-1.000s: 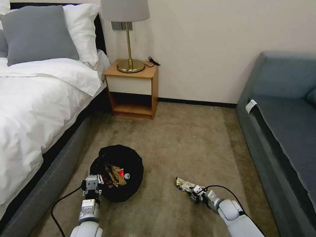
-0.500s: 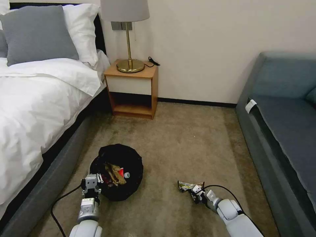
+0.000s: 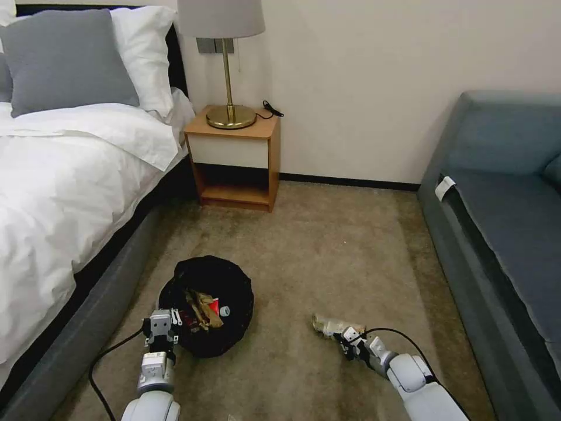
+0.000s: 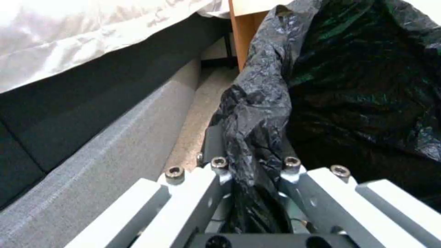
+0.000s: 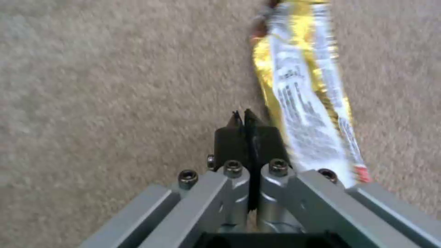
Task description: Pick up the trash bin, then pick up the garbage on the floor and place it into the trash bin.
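Note:
The trash bin (image 3: 234,327), lined with a black bag, stands on the carpet with a brown wrapper (image 3: 203,310), a red-white packet and a white-capped bottle inside. My left gripper (image 3: 162,328) is shut on its near rim; the left wrist view shows the crinkled bag (image 4: 257,113) pinched in my left gripper (image 4: 250,155). To the right, a silver-yellow foil wrapper (image 3: 333,324) of the garbage lies on the floor. My right gripper (image 3: 346,338) is at its near end. In the right wrist view the right gripper (image 5: 246,119) is shut, with the foil wrapper (image 5: 303,117) running along one finger's outer side.
A bed (image 3: 58,187) with a grey base runs along the left. A wooden nightstand (image 3: 234,158) with a brass lamp stands at the back wall. A blue-grey sofa (image 3: 508,210) lines the right side. Open carpet (image 3: 327,251) lies between them.
The foil wrapper has shifted and turned at the right gripper's tips, now showing a paler side. The left gripper and the bin have barely moved.

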Tool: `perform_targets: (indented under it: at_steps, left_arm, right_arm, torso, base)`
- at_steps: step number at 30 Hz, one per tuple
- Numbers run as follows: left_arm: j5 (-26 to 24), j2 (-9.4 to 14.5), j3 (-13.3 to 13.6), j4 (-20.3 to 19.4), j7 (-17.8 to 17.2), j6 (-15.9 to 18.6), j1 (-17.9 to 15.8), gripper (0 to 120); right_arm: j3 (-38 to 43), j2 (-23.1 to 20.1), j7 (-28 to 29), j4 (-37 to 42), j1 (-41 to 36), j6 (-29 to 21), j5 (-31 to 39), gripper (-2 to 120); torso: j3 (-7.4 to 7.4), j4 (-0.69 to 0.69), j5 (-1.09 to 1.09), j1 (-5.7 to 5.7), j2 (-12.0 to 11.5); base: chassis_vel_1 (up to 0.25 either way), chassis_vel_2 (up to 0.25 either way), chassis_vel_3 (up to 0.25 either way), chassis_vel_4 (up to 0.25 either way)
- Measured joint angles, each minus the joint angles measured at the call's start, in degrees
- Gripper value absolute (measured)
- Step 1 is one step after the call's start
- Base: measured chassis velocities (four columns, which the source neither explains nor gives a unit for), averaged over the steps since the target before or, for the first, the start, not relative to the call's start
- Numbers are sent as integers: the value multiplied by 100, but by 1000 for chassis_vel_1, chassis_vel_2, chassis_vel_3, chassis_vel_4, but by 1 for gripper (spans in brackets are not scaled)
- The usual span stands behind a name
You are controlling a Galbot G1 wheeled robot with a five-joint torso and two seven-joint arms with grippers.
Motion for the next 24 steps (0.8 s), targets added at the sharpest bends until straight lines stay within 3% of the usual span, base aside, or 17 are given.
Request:
perform_targets:
  at_steps: [18, 24]
  left_arm:
    - [-15, 4, -2, -61, 1, -26, 65, 4]
    - [-3, -8, 2, -90, 0, -27, 82, 4]
  right_arm:
    - [100, -31, 90, 122, -61, 125, 76, 1]
    - [84, -103, 70, 285, -89, 74, 134, 25]
  torso:
    - [0, 1, 0, 0, 0]
    - [0, 1, 1, 0, 0]
  base:
    - [0, 0, 0, 0]
    - [0, 0, 0, 0]
